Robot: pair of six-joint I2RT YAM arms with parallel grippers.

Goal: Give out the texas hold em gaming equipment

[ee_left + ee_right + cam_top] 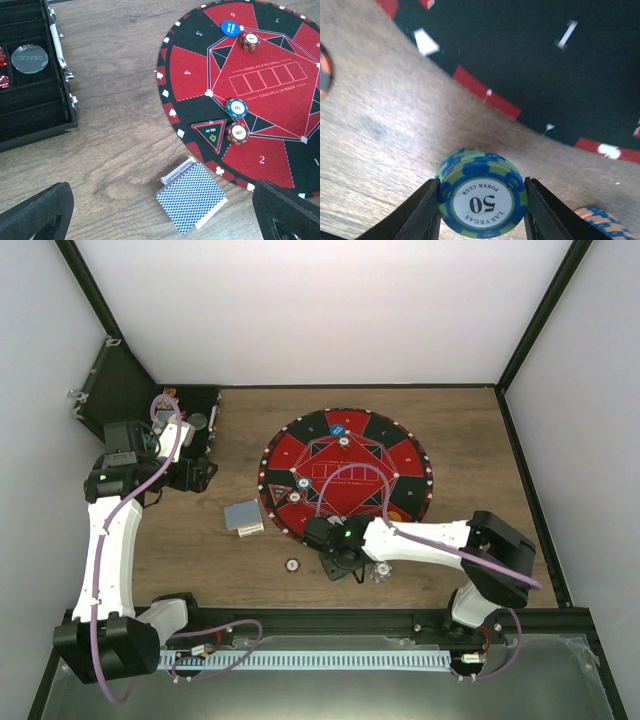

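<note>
My right tool (483, 216) is pinching a blue-green 50 chip (481, 200) by its rim, face up, over the bare surface (380, 130) just off the mat's (520, 55) near edge. Gripped flat, I'd judge, so it can go down level at a seat. My left tool (162, 212) hangs spread wide above the card deck (192, 197) beside the mat, probably next in line.

Round red-and-black mat (400, 455), wooden table (460, 420) beneath — open black case (35, 107), far left corner
</note>
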